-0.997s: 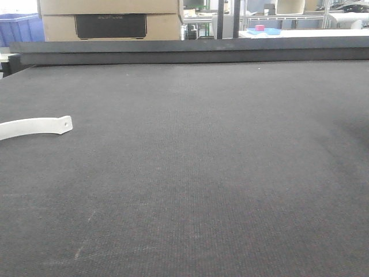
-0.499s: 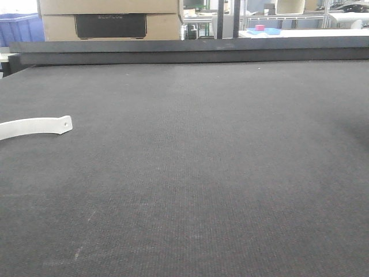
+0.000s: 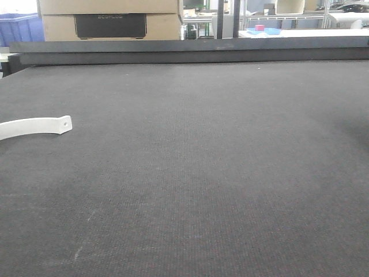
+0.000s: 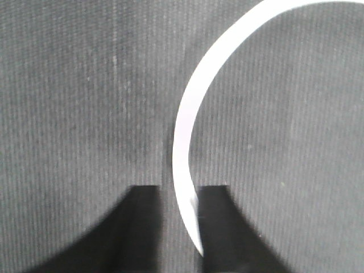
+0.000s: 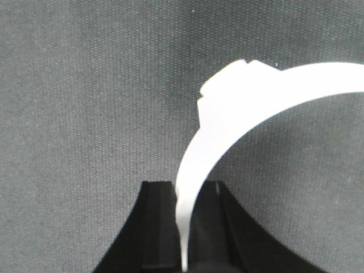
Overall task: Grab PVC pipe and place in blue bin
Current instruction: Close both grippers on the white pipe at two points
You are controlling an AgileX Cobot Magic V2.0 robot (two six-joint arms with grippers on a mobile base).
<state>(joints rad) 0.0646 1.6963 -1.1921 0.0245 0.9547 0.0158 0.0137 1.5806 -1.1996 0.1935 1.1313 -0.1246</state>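
The PVC pipe (image 5: 227, 114), a white curved strip, was seen between the narrowly set right fingers (image 5: 156, 227); whether it was gripped could not be told. A second strip (image 4: 187, 131) was laid against one of the slightly parted left fingers (image 4: 219, 227). The blue bin (image 3: 20, 29) was seen at the upper left beyond the bench (image 3: 202, 173), its contents hidden.

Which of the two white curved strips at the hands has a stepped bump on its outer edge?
The notched strip at the right hand; the plain strip at the left hand is a smooth arc.
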